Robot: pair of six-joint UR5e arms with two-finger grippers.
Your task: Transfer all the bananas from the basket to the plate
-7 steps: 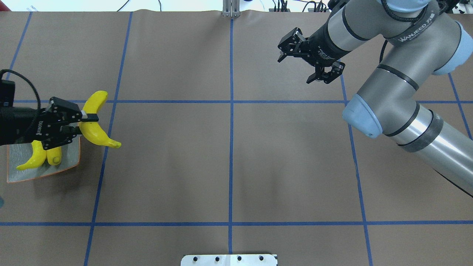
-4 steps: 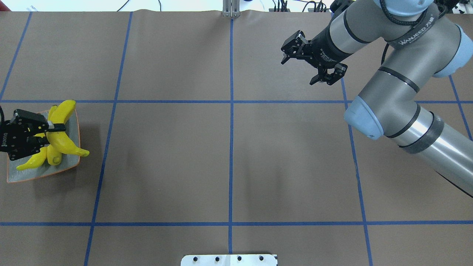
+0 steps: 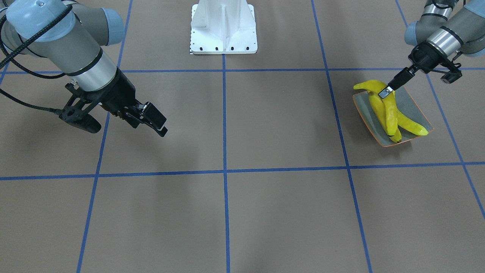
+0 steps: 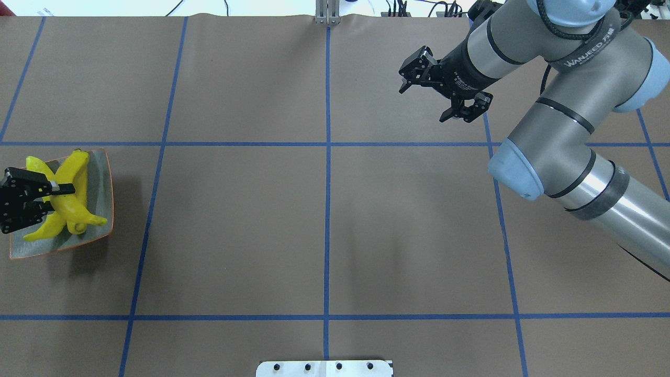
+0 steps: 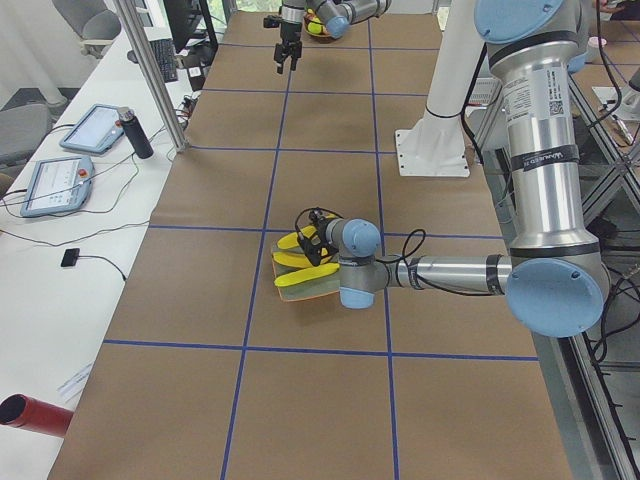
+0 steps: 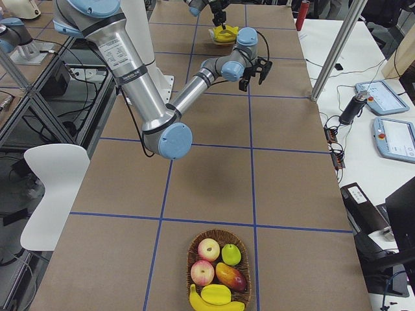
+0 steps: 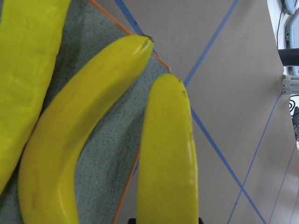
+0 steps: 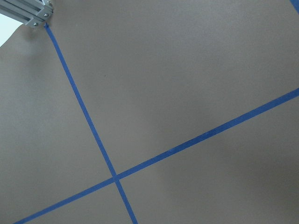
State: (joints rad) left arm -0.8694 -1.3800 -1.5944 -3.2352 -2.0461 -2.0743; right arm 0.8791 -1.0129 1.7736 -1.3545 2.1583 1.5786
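- The plate (image 4: 100, 178) sits at the left edge of the table (image 4: 235, 235) in the overhead view.
- Three bananas (image 4: 68, 214) lie on it, the top banana (image 4: 78, 180) crossing the other two.
- The left gripper (image 4: 62, 198) is over the plate, around the top banana.
- The right gripper (image 4: 423, 103) hangs over the table's far right part, well apart from the plate.
- The basket (image 6: 189, 259) stands at the table's end on the robot's right; a fourth banana (image 6: 217, 304) lies along its near rim, before other fruit (image 6: 211, 259).

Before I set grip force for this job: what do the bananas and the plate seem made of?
The bananas look like moulded plastic or foam replicas: even saturated yellow, smooth skin, faint sheen, no bruising. The plate looks like glazed ceramic or melamine: speckled grey-green face, thin orange rim; which, I cannot tell.
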